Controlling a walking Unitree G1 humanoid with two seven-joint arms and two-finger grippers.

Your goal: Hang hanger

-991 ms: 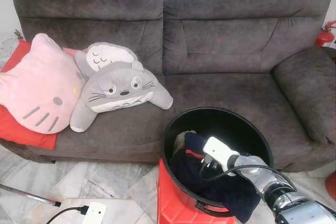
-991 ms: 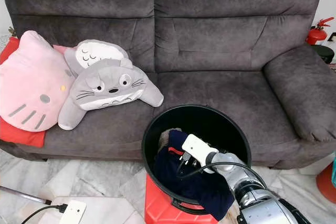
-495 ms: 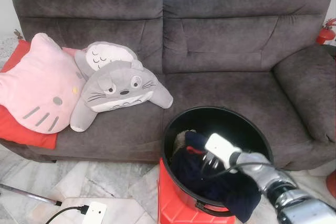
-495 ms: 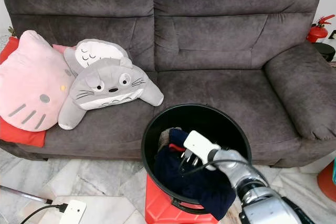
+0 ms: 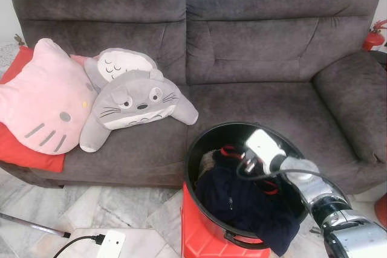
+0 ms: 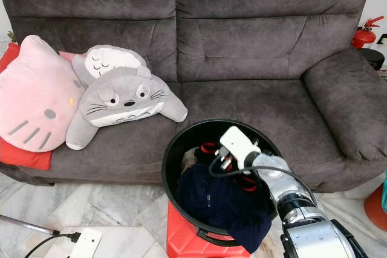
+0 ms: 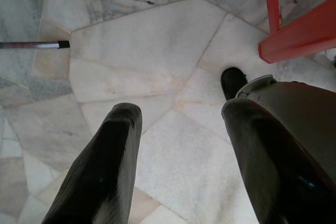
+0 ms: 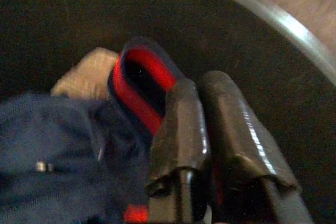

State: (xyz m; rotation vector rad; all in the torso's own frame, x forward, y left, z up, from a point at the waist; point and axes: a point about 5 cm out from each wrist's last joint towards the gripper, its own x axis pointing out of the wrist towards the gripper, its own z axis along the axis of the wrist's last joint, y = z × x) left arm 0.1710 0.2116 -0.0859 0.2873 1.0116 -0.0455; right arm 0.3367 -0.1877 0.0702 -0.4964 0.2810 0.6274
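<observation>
A dark grey fabric sofa [image 5: 254,46] filled the back of the room, standing on a floor [image 7: 157,77] of pale marble slabs with grey veins. At the sofa's left end lay a pink cat-face cushion [image 5: 42,98] over a red cushion [image 5: 27,155], with a grey plush toy [image 5: 136,98] sprawled beside it on the seat. A red fire extinguisher [image 5: 375,37] stood past the sofa's right arm.

In front of the seat's front edge a black round bin [image 5: 205,143] stood on a red stand [image 5: 202,237]. Inside lay a dark navy garment [image 5: 242,200], part of it draped over the near rim, with its red-and-navy striped band rising toward the bin's far wall.

The right gripper [image 8: 207,129] reached into the bin, its fingers pressed together at the garment's red-striped band. The left gripper [image 7: 178,145] hung idle above the floor with its fingers apart, near the stand's red leg. A white casing and black cable [image 5: 72,245] were part of the left gripper.
</observation>
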